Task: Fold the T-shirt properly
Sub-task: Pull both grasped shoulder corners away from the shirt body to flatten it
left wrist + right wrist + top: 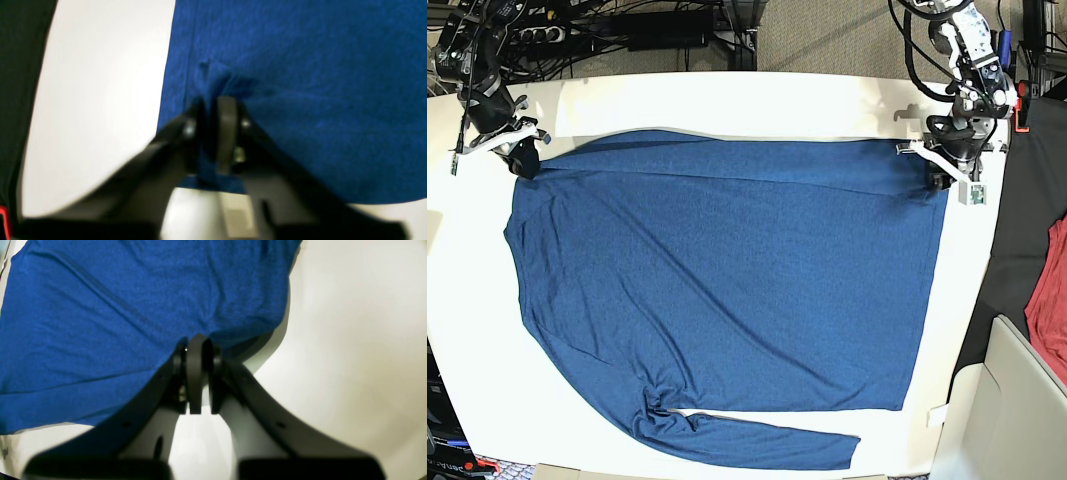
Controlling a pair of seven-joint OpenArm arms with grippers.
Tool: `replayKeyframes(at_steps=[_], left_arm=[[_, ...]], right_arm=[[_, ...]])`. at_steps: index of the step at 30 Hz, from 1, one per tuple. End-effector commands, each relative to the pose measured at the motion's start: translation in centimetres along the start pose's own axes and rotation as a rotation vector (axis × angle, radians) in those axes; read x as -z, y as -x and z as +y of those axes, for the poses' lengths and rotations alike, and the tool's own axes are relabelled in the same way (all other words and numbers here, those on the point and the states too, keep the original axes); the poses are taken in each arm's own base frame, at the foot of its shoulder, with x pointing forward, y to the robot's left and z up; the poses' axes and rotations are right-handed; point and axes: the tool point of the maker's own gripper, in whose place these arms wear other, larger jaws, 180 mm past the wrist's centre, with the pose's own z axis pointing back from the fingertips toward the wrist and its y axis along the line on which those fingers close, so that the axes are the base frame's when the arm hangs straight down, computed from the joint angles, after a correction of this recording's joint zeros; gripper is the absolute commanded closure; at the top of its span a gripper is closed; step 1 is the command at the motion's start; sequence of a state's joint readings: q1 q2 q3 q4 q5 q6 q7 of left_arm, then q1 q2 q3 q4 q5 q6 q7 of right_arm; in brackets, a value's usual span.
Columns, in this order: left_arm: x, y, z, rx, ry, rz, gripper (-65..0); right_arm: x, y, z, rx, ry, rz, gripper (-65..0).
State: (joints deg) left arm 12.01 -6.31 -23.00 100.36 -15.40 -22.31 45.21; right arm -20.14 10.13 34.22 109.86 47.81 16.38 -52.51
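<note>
Early stage, no fold made yet as far as visible. T-shirt spread flat and open across the white counter, covering most of it; body a single layer, front smooth with only light diagonal creases. One long sleeve lying along the near edge, bunched a little where it joins the body at near left. Other sleeve not clearly separable along the far edge; looks tucked or laid under the far hem, cannot tell. Right pincer at far left corner of the shirt, jaws shut on the cloth edge, fabric pulled up to a small peak at the tips. Left pincer at far right corner, jaws narrow with a pinch of blue fabric puckered between them; blurred in the wrist view, so cannot tell whether gripping or letting go. Both arms sit at the two far corners in the base view, so likely the flatten-and-square step or the start of the first fold. Left to do by this reading: sleeves folded in, sides brought over, body folded into a compact rectangle. Red cloth off at the right, not involved.
</note>
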Motion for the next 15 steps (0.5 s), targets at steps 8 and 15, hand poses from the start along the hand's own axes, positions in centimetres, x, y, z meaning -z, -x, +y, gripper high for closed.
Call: replayKeyframes(at_steps=[8, 15], left_arm=[[-1.2, 0.0, 1.9, 0.018, -0.043, -0.014, -31.5], [-1.9, 2.2, 3.1, -0.002, -0.069, 0.033, -31.5]], right_arm=[[-0.3, -1.4, 0.5, -0.022, -0.017, -0.048, -1.7], [-0.4, -1.4, 0.3, -0.022, -0.014, -0.048, -1.7]])
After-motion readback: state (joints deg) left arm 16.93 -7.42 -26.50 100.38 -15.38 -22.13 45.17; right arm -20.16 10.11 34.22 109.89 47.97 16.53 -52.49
